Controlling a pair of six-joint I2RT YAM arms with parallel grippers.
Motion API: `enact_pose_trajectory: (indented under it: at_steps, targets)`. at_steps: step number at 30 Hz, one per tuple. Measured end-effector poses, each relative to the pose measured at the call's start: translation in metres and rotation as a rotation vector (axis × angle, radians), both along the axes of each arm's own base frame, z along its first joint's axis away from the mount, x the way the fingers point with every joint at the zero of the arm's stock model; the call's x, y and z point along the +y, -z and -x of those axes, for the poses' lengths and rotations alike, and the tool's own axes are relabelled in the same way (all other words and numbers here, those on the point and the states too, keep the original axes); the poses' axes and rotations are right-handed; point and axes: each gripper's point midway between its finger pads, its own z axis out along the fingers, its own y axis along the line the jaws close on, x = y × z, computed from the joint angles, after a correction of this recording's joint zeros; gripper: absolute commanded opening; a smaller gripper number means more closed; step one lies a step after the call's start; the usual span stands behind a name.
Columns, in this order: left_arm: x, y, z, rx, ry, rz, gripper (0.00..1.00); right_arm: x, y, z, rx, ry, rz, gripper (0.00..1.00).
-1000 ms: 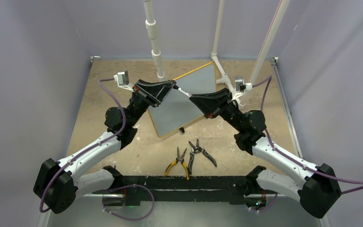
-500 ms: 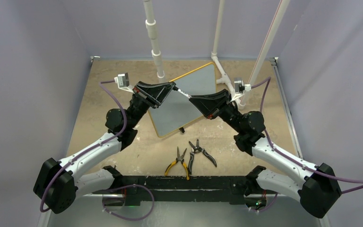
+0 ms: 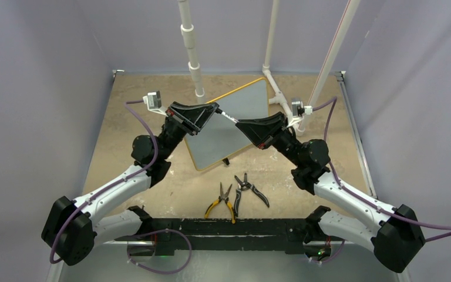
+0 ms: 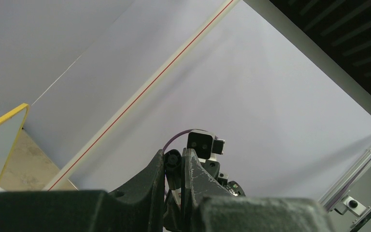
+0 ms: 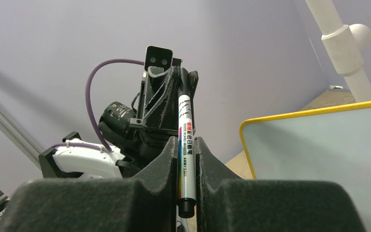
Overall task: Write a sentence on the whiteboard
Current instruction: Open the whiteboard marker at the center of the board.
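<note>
The whiteboard [image 3: 248, 97] lies tilted on the tan table, its yellow rim showing in the right wrist view [image 5: 244, 145] and the left wrist view [image 4: 9, 115]. Its visible face is blank; the sentence is out of view. Above the board, a marker [image 3: 226, 116] spans between both grippers. My left gripper [image 3: 215, 110] is shut on the marker's black cap end [image 4: 173, 161]. My right gripper [image 3: 238, 123] is shut on the marker's white barrel [image 5: 185, 145], with the black tail end poking out toward the camera.
Yellow-handled pliers [image 3: 220, 204] and black-handled pliers [image 3: 251, 188] lie on the table near the arm bases. White pipes [image 3: 192, 59] rise at the back, one [image 3: 275, 85] beside the board's far corner. Lilac walls close in the table's sides.
Both grippers stay shut on the marker. The left gripper has stayed in place, and the right arm has shifted only a trace.
</note>
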Motion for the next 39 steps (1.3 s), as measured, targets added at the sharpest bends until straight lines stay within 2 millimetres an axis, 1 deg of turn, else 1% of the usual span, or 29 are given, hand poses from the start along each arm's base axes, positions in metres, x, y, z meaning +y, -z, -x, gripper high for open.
enact_pose_trajectory:
  at_steps: [18,19,21,22,23,24,26,28,30,35,39]
  targets:
    - [0.000,0.001,0.001,-0.001,0.000,-0.012,0.00,-0.001,0.001,0.001,0.007,0.007,0.000,0.00]
    - [0.003,-0.001,-0.001,-0.001,-0.021,-0.001,0.00,-0.002,0.002,0.002,0.006,0.007,0.001,0.00]
    - [0.037,-0.018,-0.019,-0.021,-0.168,0.069,0.00,-0.008,0.004,0.002,0.007,0.026,-0.002,0.00]
    - [0.058,-0.028,-0.024,-0.038,-0.246,0.111,0.00,-0.011,0.004,0.002,0.005,0.034,-0.005,0.00]
    - [0.076,-0.039,-0.026,-0.059,-0.309,0.154,0.00,-0.013,0.002,0.003,0.000,0.037,-0.010,0.00]
    - [0.087,-0.050,-0.022,-0.083,-0.341,0.190,0.00,-0.014,-0.001,0.004,-0.007,0.038,-0.015,0.00]
    - [0.097,-0.063,-0.014,-0.117,-0.364,0.237,0.00,-0.016,-0.003,0.006,-0.015,0.038,-0.021,0.00]
    - [0.104,-0.073,-0.009,-0.139,-0.376,0.269,0.00,-0.016,-0.005,0.007,-0.018,0.038,-0.024,0.00]
    - [0.106,-0.075,-0.008,-0.142,-0.384,0.282,0.00,-0.016,-0.004,0.007,-0.017,0.039,-0.023,0.00]
    - [0.106,-0.070,-0.013,-0.126,-0.406,0.252,0.00,-0.017,-0.003,0.006,-0.014,0.046,-0.021,0.00]
    - [0.098,-0.061,-0.027,-0.075,-0.454,0.118,0.00,-0.019,-0.001,0.003,-0.013,0.073,-0.004,0.00]
